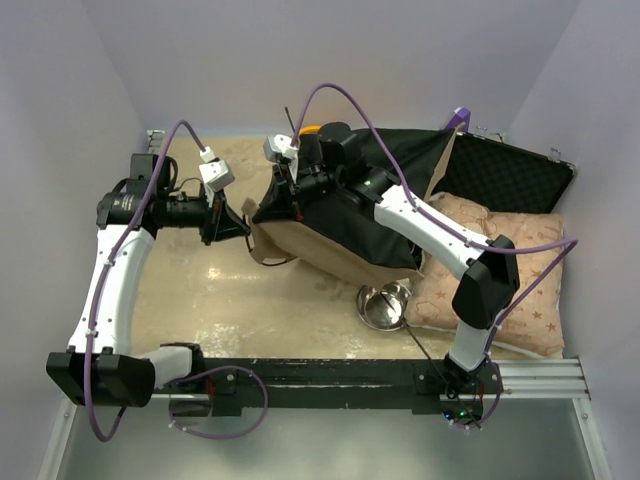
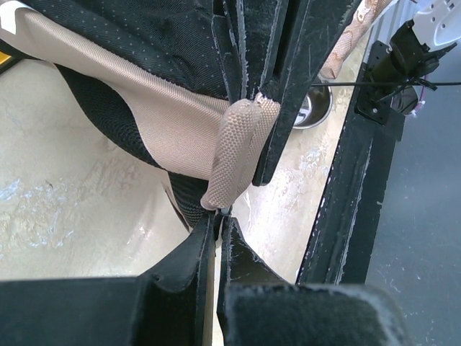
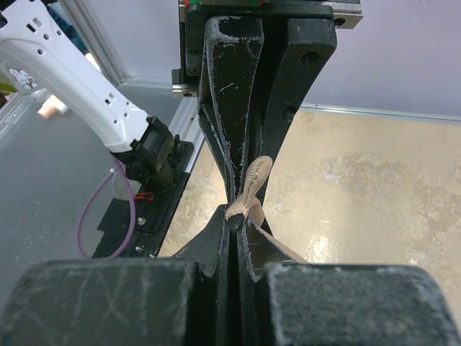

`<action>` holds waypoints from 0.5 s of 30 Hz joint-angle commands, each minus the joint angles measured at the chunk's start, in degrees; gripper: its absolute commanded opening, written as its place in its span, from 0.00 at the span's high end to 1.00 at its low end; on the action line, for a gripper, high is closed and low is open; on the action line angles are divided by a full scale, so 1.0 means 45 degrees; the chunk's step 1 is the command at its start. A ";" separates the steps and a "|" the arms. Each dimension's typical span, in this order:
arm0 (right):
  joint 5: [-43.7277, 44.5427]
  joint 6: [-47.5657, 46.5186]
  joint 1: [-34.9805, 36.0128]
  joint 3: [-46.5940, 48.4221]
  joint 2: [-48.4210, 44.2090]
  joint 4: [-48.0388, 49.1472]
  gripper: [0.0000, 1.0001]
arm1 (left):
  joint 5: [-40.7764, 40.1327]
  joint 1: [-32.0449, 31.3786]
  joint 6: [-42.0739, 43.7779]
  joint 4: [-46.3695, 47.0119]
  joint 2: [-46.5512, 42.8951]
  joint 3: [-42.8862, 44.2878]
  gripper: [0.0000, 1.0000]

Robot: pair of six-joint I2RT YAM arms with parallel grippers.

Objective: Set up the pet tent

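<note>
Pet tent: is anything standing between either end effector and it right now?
Nothing visible does. The left end effector and the right end effector are both shut on the tan strap of the pet tent, tip to tip.

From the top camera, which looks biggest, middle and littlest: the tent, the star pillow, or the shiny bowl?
1. Pet tent and star-patterned cushion: the tent looks bigger, though the right arm covers part of both.
2. Metal bowl: clearly the littlest.
</note>
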 commanded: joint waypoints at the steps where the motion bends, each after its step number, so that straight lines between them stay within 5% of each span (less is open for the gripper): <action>1: -0.0518 -0.0543 0.0425 0.0982 -0.1195 0.0695 1.00 | -0.0875 -0.0165 -0.0110 -0.0771 0.0309 -0.0009 1.00; 15: -0.0265 -0.2964 0.0679 0.1508 -0.0552 -0.2468 1.00 | -0.0544 -0.0243 -0.0384 -0.0633 0.0348 0.0400 1.00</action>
